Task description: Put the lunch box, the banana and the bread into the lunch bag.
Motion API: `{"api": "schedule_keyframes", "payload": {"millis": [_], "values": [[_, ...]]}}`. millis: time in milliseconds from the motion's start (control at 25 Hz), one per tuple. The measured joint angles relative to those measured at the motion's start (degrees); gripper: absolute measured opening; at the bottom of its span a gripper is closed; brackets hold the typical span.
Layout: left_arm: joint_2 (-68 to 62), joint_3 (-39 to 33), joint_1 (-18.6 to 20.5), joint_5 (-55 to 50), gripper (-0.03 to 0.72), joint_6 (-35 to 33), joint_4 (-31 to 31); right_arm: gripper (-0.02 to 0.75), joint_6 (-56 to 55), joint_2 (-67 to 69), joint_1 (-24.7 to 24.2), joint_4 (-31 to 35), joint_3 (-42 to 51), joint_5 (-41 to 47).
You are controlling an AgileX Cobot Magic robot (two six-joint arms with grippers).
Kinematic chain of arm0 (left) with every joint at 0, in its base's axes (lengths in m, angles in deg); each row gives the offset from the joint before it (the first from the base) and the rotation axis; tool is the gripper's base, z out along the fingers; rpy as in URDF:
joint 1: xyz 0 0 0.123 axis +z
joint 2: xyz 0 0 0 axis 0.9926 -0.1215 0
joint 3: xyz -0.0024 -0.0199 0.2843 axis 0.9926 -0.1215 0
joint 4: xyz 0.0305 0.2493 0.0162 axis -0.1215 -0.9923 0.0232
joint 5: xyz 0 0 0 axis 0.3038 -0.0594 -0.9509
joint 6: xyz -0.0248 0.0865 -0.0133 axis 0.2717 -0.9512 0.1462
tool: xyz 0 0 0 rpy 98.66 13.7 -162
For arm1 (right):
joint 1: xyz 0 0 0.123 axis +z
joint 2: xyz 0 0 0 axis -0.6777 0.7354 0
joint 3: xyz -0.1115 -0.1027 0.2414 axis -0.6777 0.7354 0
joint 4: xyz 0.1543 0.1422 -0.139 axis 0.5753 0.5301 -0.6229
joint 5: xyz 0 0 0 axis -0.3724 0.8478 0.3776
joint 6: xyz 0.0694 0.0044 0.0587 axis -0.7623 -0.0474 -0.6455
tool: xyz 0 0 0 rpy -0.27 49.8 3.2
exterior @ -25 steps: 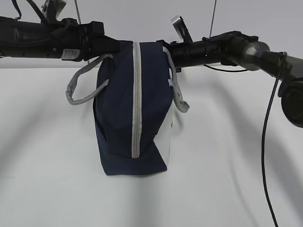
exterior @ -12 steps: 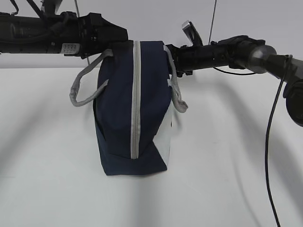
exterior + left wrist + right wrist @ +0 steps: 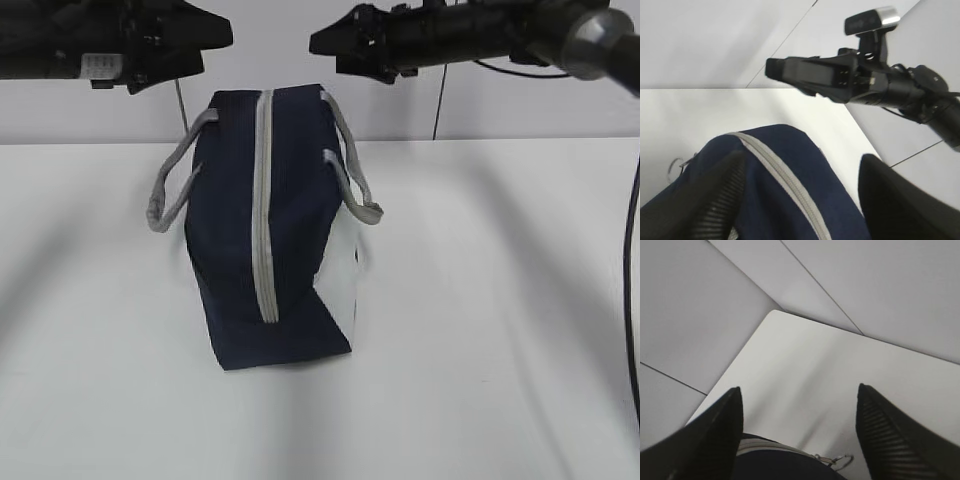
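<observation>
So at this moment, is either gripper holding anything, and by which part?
Nothing is held. The left gripper and right gripper are both open above the lunch bag, clear of its handles.

Looks like a lab or robot test cell rather than a home or kitchen. Plain white table [image 3: 480, 330], bare apart from one navy lunch bag [image 3: 230, 250] standing at its middle. Behind, only blank pale-grey wall panels [image 3: 865, 285] split by thin dark seams, without decoration, shelves or windows. Overhead, two black robot arms with exposed cabling [image 3: 632, 290], one carrying a small clip-on camera [image 3: 871, 21]. Even, flat lighting with soft shadows throughout.
</observation>
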Motion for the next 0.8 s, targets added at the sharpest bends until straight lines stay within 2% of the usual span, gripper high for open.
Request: {"api": "schedule_keyframes", "payload": {"millis": [360,520,680,800], "values": [[8.3,0.0,1.2,-1.1,0.439,16.6,-21.3,0.502,3.1,-14.5,0.0,0.0,14.7,-0.6],[13.6,0.0,1.2,-2.0,0.435,28.4,-35.3,0.489,5.2,-21.5,0.0,0.0,22.9,-0.2],[19.2,0.0,1.2,-5.9,0.435,41.4,-50.1,0.487,7.7,-30.1,0.2,0.0,32.5,4.0],[23.1,0.0,1.2,-10.6,0.435,47.7,-57.5,0.485,9.8,-36.8,0.8,0.0,40.6,9.9]]}}
